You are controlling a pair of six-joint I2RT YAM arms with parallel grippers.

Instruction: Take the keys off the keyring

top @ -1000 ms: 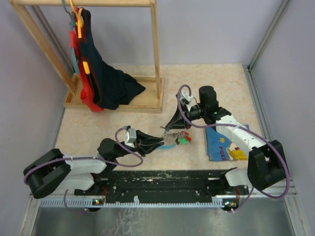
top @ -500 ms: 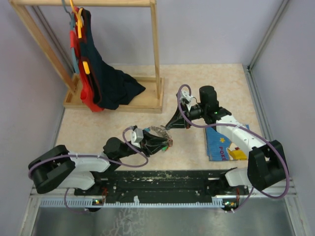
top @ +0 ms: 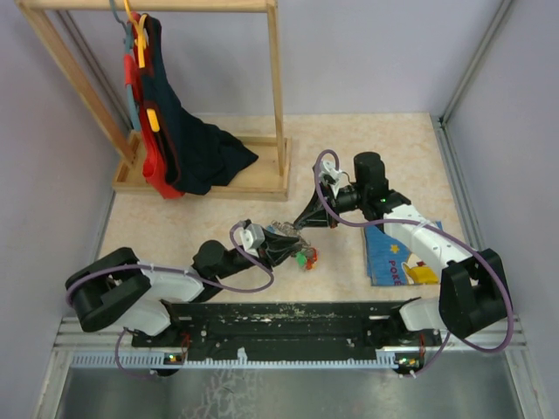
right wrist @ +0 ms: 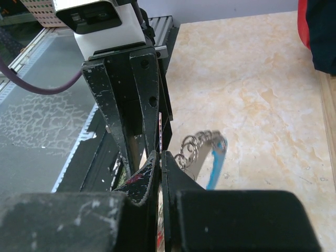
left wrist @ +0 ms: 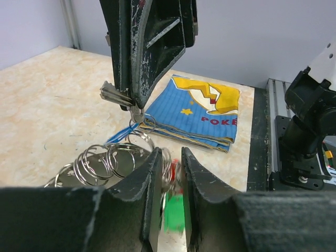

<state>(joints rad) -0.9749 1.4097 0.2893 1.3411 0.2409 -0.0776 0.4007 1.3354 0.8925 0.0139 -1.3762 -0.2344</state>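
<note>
The keyring [left wrist: 105, 160], a chain of silvery rings with a blue strap [right wrist: 215, 163], is stretched between my two grippers above the table's middle [top: 281, 229]. My left gripper [left wrist: 171, 155] is shut on rings at one end of it. A red key [left wrist: 175, 170] and a green key [left wrist: 175, 212] hang between and below its fingers, and both show in the top view [top: 304, 257]. My right gripper [left wrist: 137, 107] reaches in level from the right, shut on a key whose silver blade [left wrist: 113, 94] sticks out sideways. In its own view the right gripper [right wrist: 159, 156] has its jaws pressed together.
A folded blue cloth with a printed picture lies on the table to the right under the right forearm. A wooden rack [top: 278, 105] with hanging clothes [top: 188, 148] stands at the back left. The black base rail [top: 288, 319] runs along the near edge.
My left arm has shifted a little and still holds the keyring. The right gripper has stayed where it was.
</note>
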